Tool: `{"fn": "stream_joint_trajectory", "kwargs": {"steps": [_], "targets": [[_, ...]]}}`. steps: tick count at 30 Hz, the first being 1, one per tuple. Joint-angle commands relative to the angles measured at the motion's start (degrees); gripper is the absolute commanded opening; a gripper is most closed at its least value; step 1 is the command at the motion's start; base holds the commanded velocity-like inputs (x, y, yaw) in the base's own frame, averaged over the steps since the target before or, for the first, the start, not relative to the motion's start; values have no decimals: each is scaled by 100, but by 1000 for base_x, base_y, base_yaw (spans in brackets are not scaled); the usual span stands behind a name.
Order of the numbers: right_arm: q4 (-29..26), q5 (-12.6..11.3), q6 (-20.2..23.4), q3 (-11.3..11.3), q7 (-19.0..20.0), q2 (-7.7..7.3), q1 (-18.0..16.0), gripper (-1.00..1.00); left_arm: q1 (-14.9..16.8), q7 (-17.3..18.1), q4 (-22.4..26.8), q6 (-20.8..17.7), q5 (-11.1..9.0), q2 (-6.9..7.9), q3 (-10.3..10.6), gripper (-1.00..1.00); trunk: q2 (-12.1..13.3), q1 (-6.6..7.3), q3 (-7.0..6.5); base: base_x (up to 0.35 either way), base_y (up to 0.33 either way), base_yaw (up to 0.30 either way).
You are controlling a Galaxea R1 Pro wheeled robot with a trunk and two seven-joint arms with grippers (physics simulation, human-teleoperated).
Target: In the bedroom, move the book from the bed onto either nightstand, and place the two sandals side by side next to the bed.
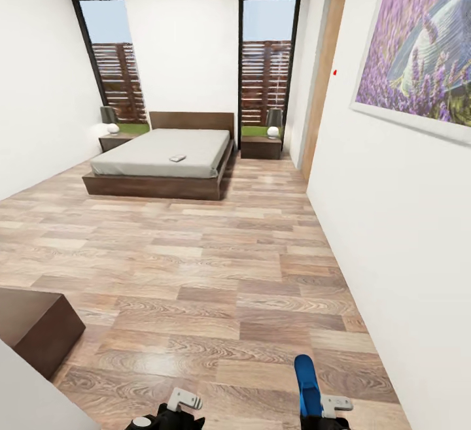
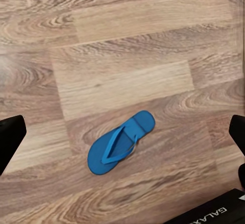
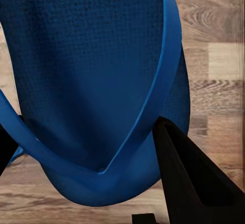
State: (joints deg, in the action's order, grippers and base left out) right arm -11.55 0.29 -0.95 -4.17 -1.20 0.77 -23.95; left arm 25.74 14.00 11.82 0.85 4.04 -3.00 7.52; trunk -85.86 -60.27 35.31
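The bed (image 1: 160,155) stands far ahead against the back wall, with the book (image 1: 177,158) lying on its grey mattress. A nightstand (image 1: 116,140) flanks it on the left and a second nightstand (image 1: 260,147) on the right. My right gripper (image 1: 320,410) is shut on one blue sandal (image 1: 306,381), which stands upright at the picture's lower edge. In the right wrist view that sandal (image 3: 92,71) sits between the black fingers (image 3: 189,183). The other sandal (image 2: 120,142) lies flat on the plank floor below my left gripper (image 2: 125,132), which is wide open and clear of it.
A low dark-wood cabinet (image 1: 36,325) sits close at my lower left. A white wall with a lavender painting (image 1: 418,44) runs along the right, with a brown door (image 1: 324,70) further on. Each nightstand carries a lamp (image 1: 273,123). Wide plank floor (image 1: 196,253) lies between me and the bed.
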Motion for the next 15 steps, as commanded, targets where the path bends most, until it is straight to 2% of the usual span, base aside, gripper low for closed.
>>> {"fn": "stream_joint_trajectory", "kwargs": {"steps": [1, 7, 15], "targets": [[4, -11, -11, -40, -12, 4, -4, -100, 1, 6, 4, 9, 41, 2, 4, 100, -3, 0, 5, 0, 1, -279], [4, -11, -11, -40, -12, 3, -4, -100, 1, 10, 4, 11, 40, 2, 4, 100, -3, 0, 5, 0, 39, -279], [2, -11, -11, -40, -12, 4, -4, -100, 1, 17, 4, 11, 37, 2, 4, 100, -3, 0, 5, 0, 227, -279]]}}
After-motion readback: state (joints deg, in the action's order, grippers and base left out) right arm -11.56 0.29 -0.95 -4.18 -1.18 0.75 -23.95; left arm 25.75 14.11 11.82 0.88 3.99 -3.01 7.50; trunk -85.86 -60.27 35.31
